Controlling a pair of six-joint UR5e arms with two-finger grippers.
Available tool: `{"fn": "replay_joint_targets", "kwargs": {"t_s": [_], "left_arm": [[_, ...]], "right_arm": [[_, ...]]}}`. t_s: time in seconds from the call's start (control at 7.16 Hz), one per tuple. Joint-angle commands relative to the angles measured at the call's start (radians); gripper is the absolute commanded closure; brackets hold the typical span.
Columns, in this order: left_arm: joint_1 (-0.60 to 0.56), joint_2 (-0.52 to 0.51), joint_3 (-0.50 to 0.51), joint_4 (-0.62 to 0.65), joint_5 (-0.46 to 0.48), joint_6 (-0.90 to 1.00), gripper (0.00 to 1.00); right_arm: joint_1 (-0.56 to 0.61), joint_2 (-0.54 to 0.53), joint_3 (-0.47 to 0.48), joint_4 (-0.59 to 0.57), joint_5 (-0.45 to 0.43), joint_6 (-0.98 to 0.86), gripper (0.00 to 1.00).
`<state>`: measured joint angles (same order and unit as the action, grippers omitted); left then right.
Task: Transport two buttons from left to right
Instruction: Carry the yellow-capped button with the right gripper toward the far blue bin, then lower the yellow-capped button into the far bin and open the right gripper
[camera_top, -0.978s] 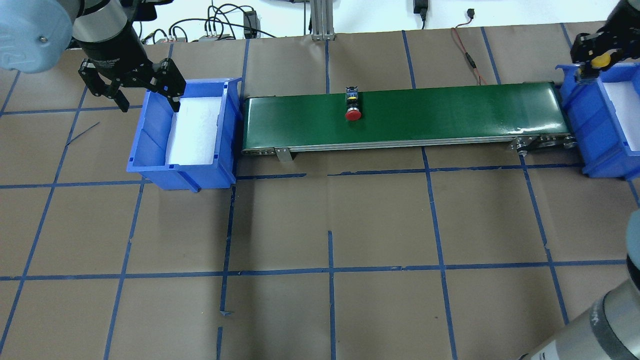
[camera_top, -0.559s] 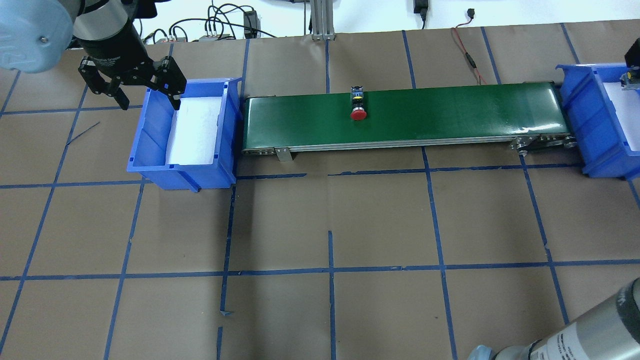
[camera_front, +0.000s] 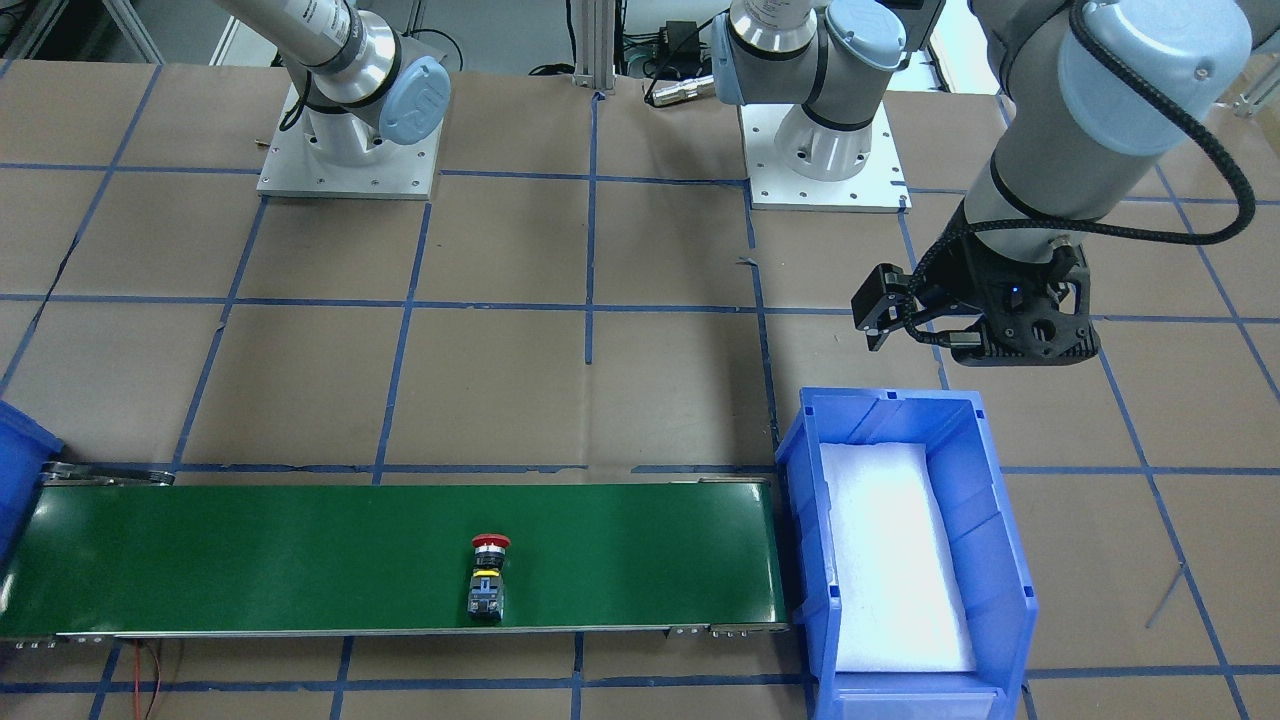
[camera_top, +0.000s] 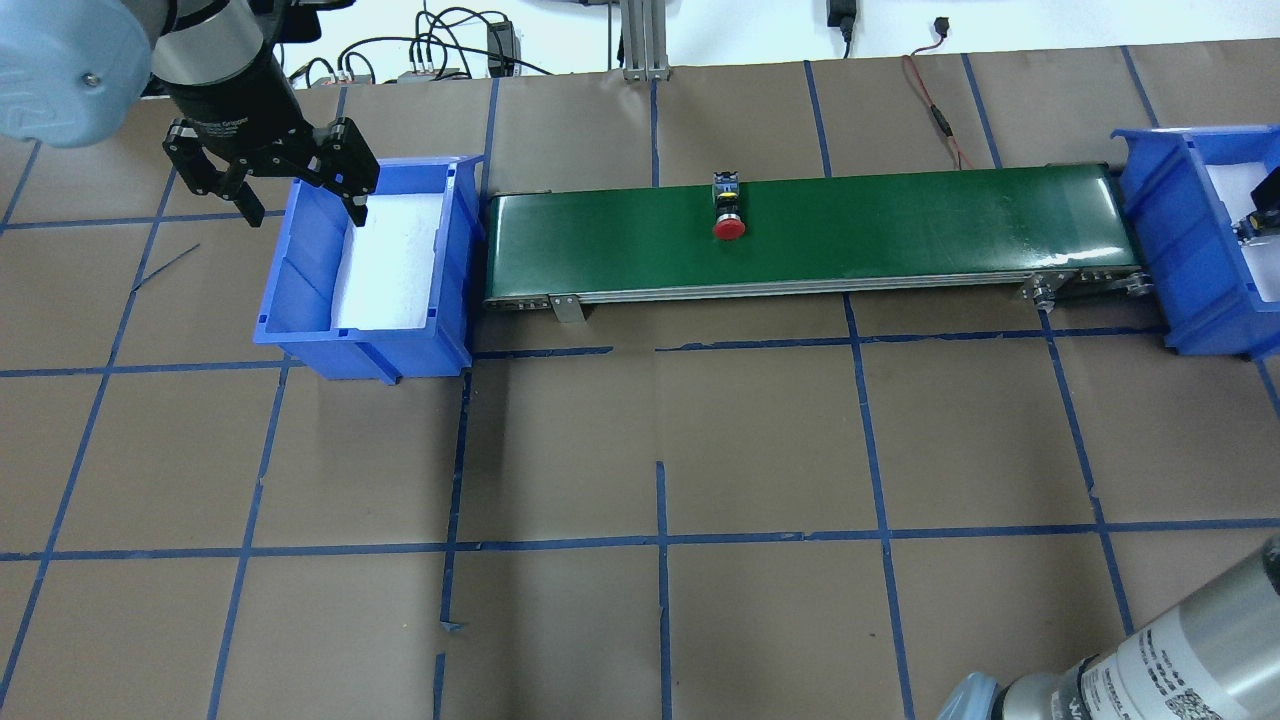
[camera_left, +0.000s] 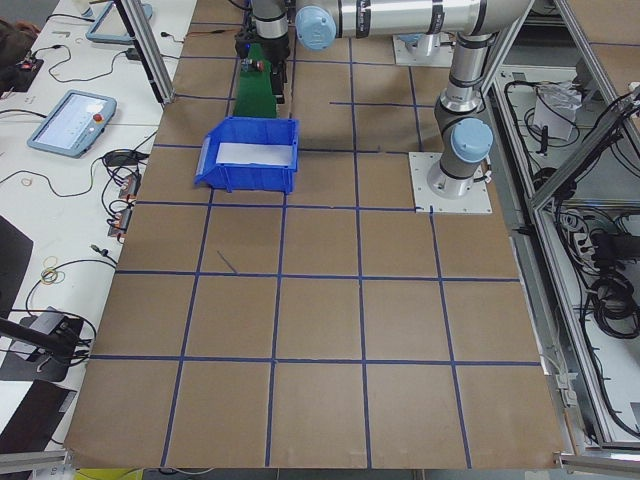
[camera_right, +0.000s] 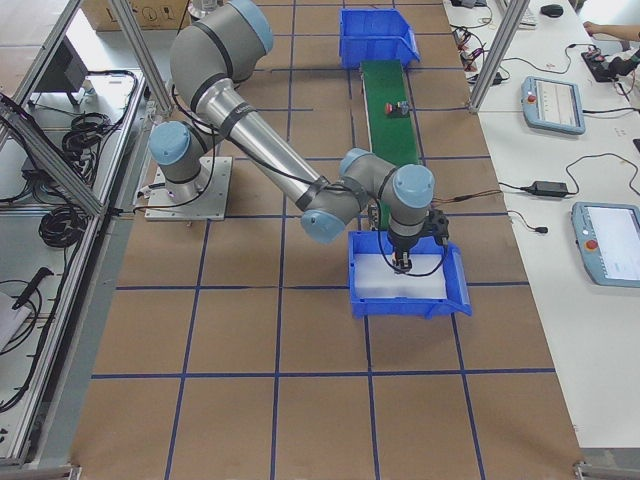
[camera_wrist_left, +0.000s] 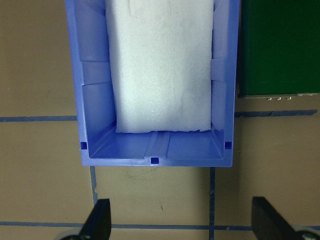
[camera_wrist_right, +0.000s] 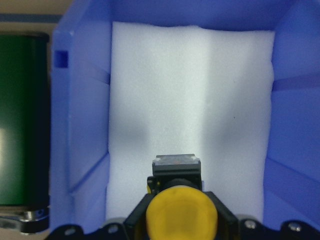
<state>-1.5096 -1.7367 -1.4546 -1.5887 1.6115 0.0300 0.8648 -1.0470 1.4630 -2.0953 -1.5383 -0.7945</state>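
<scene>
Right wrist-mounted: clenching yellow button (camera_wrist_right: 181, 214) in right end effector (camera_wrist_right: 180, 222) over bin (camera_wrist_right: 85, 125), undropped; red button (camera_top: 729, 226) mid-belt (camera_top: 900, 225); left end effector (camera_top: 305, 208) released.

Matt brown paper across the bench (camera_top: 760, 430), crossed by blue tape (camera_top: 660, 540) with a slight sheen. Glossy dark-green conveyor belt (camera_top: 900, 225), throwing back light, edged in bare silvery metal. Smooth, shiny blue plastic for the left bin (camera_wrist_left: 155, 150); fine-grained matt white foam (camera_wrist_left: 160, 65) inside. Smooth plastic caps on the red-capped button (camera_top: 729, 228) and the yellow-capped button (camera_wrist_right: 181, 215). Brushed metal arm tube (camera_front: 345, 45) with pale-blue plastic joint covers (camera_front: 415, 100). Matt black on the left end effector (camera_top: 306, 210).
</scene>
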Motion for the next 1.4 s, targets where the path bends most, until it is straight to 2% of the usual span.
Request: {"fn": "replay_joint_targets", "kwargs": {"t_s": [0.0, 0.14, 0.28, 0.42, 0.56, 0.7, 1.12, 1.26], "left_arm": [[-0.004, 0.002, -0.003, -0.007, -0.085, -0.099, 0.00], [-0.004, 0.020, -0.007, -0.010, -0.059, -0.081, 0.00], [0.008, 0.031, -0.036, 0.010, -0.067, 0.068, 0.00], [0.011, 0.043, -0.055, 0.012, -0.067, 0.102, 0.00], [0.015, 0.043, -0.046, 0.025, -0.053, 0.116, 0.00], [0.016, 0.043, -0.033, 0.024, -0.020, 0.117, 0.00], [0.016, 0.043, -0.035, 0.021, 0.005, 0.111, 0.00], [0.016, 0.043, -0.035, 0.022, 0.004, 0.111, 0.00]], "right_arm": [[-0.029, 0.005, 0.031, -0.068, -0.002, -0.272, 0.92], [-0.030, 0.001, 0.037, -0.066, 0.003, -0.404, 0.92], [-0.030, -0.004, 0.036, -0.066, 0.006, -0.587, 0.91], [-0.030, -0.004, 0.037, -0.063, 0.027, -0.882, 0.91], [-0.030, -0.004, 0.039, -0.063, 0.030, -1.020, 0.91], [-0.030, -0.004, 0.037, -0.063, 0.032, -1.237, 0.91], [-0.029, 0.001, 0.052, -0.085, 0.058, -1.529, 0.90], [-0.030, 0.002, 0.057, -0.086, 0.038, -1.608, 0.89]]}}
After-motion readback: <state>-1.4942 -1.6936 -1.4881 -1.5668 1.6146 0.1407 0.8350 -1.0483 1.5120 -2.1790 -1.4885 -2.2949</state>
